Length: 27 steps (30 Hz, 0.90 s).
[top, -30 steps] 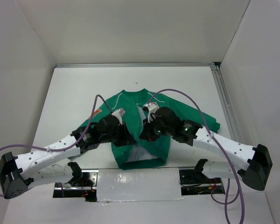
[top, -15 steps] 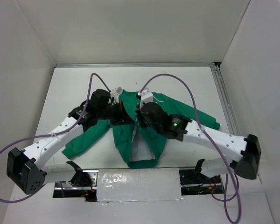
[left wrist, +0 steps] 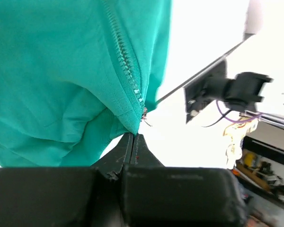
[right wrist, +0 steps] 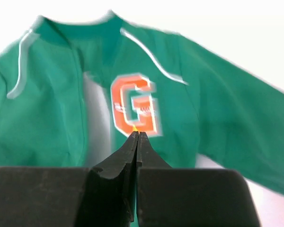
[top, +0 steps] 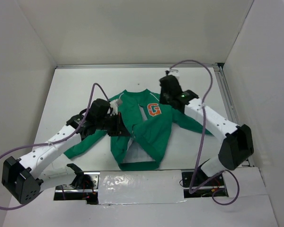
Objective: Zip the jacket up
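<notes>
The green jacket (top: 146, 132) lies on the white table with its front open, showing white lining and the orange "G" patch (top: 154, 109). My left gripper (top: 122, 128) is shut on the jacket's right front edge. In the left wrist view its jaws (left wrist: 133, 135) pinch the fabric (left wrist: 61, 71) at the lower end of the zipper teeth (left wrist: 128, 71), beside a small metal pull (left wrist: 144, 116). My right gripper (top: 166, 97) is shut and empty, lifted above the jacket's right shoulder. In the right wrist view its closed tips (right wrist: 137, 134) hang over the blurred G patch (right wrist: 135, 101).
A metal rail (top: 227, 104) runs along the table's right edge. White walls close in the back and both sides. A white strip (top: 137, 182) and the arm mounts (top: 80, 177) line the near edge. Purple cables (top: 199, 71) arc over both arms.
My right gripper has left the jacket's middle and risen to the back right. My left gripper has moved a little toward the collar, still at the right front edge. The G patch is now uncovered.
</notes>
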Each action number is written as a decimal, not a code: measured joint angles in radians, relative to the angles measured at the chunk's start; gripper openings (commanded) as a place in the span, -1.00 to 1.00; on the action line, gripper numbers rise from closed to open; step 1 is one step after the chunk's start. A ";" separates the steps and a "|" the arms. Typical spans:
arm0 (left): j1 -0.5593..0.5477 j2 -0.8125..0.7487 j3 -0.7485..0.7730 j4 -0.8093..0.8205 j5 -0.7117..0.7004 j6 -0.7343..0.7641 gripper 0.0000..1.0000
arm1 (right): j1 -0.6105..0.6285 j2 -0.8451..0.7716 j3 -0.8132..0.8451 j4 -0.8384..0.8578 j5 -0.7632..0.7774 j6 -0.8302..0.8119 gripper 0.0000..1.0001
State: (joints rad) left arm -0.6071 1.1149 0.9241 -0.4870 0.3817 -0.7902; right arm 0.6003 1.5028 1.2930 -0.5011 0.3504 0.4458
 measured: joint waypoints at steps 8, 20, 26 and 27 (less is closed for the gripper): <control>0.066 0.061 -0.026 0.008 0.018 0.003 -1.00 | 0.066 -0.332 -0.281 -0.014 -0.395 -0.063 -0.92; 0.069 0.061 0.105 0.045 0.109 0.045 -1.00 | 0.393 -0.409 -0.355 0.105 -0.271 -0.230 0.04; 0.065 0.061 0.105 0.047 0.157 0.058 -1.00 | 0.399 -0.365 -0.329 0.154 -0.231 -0.261 0.28; 0.065 0.061 0.105 0.047 0.162 0.058 -1.00 | 0.398 -0.361 -0.325 0.158 -0.235 -0.269 0.28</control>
State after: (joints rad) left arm -0.5419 1.1759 1.0286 -0.4404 0.5434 -0.7326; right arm 0.9985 1.1416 0.9684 -0.3435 0.1150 0.1772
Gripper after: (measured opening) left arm 0.030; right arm 0.625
